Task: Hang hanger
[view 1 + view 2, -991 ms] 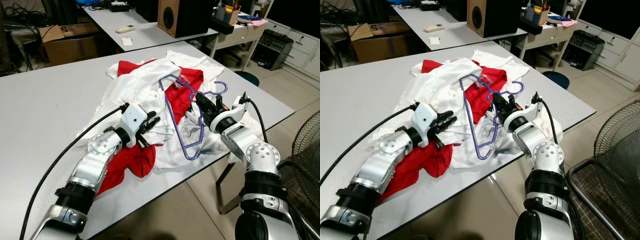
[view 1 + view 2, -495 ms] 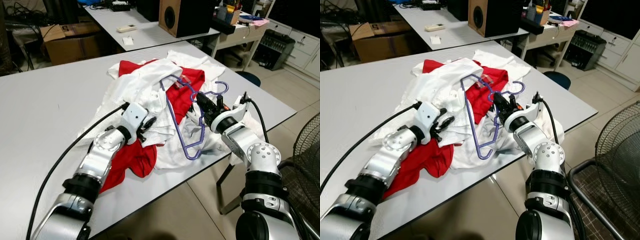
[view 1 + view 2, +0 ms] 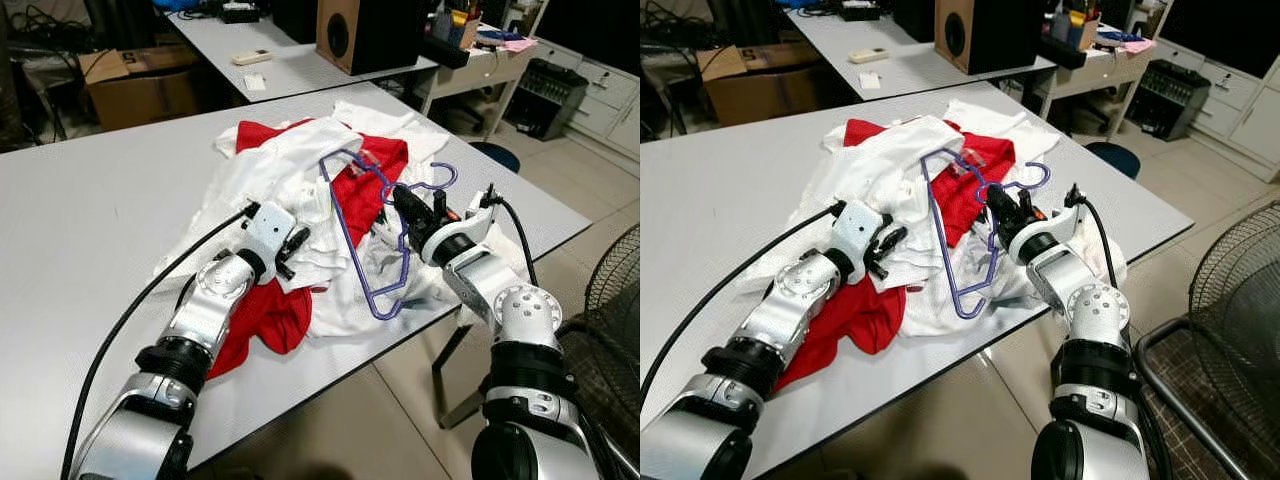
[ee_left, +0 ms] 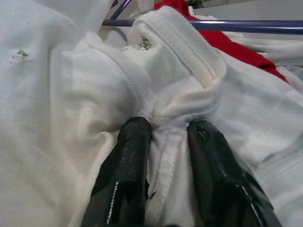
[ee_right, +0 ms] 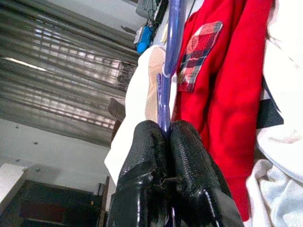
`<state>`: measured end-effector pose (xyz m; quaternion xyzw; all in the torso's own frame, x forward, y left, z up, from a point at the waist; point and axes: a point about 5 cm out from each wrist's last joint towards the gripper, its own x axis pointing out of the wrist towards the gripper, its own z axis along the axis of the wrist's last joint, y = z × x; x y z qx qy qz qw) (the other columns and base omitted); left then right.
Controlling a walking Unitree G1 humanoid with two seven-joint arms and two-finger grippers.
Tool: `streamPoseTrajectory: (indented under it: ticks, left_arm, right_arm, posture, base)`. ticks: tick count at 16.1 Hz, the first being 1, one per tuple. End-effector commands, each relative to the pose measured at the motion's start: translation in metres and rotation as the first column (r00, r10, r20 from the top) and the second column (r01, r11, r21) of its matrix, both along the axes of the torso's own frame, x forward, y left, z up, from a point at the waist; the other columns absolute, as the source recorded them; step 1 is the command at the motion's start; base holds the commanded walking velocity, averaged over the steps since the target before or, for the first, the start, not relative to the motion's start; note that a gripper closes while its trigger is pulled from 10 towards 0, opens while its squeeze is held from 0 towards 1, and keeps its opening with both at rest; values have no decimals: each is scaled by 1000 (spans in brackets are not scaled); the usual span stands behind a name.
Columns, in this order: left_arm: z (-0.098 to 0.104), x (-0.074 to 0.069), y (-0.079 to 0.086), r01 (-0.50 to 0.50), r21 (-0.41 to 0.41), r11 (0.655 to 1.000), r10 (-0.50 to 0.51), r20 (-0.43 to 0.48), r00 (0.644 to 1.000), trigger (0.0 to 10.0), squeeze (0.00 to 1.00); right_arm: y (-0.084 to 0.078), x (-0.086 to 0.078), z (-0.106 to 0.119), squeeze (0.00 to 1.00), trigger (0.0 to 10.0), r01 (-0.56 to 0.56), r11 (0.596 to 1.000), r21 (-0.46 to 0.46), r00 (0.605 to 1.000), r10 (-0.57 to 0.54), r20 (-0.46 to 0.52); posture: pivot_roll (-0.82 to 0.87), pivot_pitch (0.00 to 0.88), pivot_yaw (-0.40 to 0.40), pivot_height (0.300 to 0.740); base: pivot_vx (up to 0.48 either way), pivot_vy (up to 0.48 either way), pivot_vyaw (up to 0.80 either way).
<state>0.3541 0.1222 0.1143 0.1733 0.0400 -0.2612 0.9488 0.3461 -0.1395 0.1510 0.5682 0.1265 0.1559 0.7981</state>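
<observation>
Laundry lies heaped in the middle of one grey desk (image 3: 90,210): a tangle of white garments (image 3: 270,165) and red garments (image 3: 265,318), how many of each I cannot tell. One purple hanger (image 3: 365,235) lies across the top of that heap, its long bar running over a red shirt (image 3: 362,185) and its hook (image 3: 437,178) curling up at the heap's right side. Two silver arms reach into the heap. The right hand (image 3: 403,205) sits just beside the hook, its two black fingers (image 5: 187,165) clenched flat together on the thin purple wire of the hanger, which runs up between them in the right wrist view, next to a plaid patch (image 5: 201,49) on the red shirt. The left hand (image 3: 290,250) rests on the near left slope of the heap, touching white cloth; in the left wrist view its two fingers (image 4: 128,175) stand slightly parted, pinching a seamed fold below a ribbed white collar (image 4: 184,49), with the hanger's bar crossing just beyond the collar. Behind the heap stands a second desk (image 3: 290,70) bearing one black speaker (image 3: 365,30) and one white remote (image 3: 250,58). Beyond the heap's left side, one cardboard box (image 3: 135,85) sits on the floor. Right of the heap, part of one fan grille (image 3: 610,300) shows.
</observation>
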Motion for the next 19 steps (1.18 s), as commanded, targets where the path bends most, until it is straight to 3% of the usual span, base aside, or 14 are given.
streamPoseTrajectory:
  ticks: [1,5,8,13,16,18,19]
  left_arm:
    - [2,3,1,-17,-2,1000,17,6,1000,0,0]
    - [3,4,2,-13,-3,1000,13,26,1000,0,0]
    - [8,-8,8,66,132,989,-85,145,986,0,0]
    - [16,-32,19,130,223,966,-185,251,950,0,0]
    - [23,-45,11,198,309,930,-298,324,898,0,0]
    - [32,-57,1,257,379,889,-409,405,818,0,0]
    - [32,-60,-1,274,390,879,-433,413,801,0,0]
  right_arm:
    - [-3,1,3,0,10000,1,1000,-10,1000,-1,15]
    - [-2,1,4,0,10000,0,1000,-9,1000,0,14]
    - [-3,2,3,0,10000,-1,1000,-12,1000,1,8]
    - [-7,9,11,0,10000,-30,999,-28,998,32,48]
    - [-6,13,12,0,10000,-46,998,-40,998,48,47]
    - [-6,17,10,0,10000,-44,999,-23,999,44,16]
    - [-6,18,9,0,10000,-40,999,-17,999,40,9]
  posture:
    - [-10,0,-34,740]
    - [-9,0,-37,740]
    - [-9,0,-37,740]
    - [11,0,-53,740]
    - [16,0,-57,740]
    - [19,0,-58,740]
    - [19,0,-58,740]
  base:
    - [0,0,0]
    - [0,0,0]
    - [0,0,0]
    - [0,0,0]
    - [0,0,0]
    - [0,0,0]
    - [0,0,0]
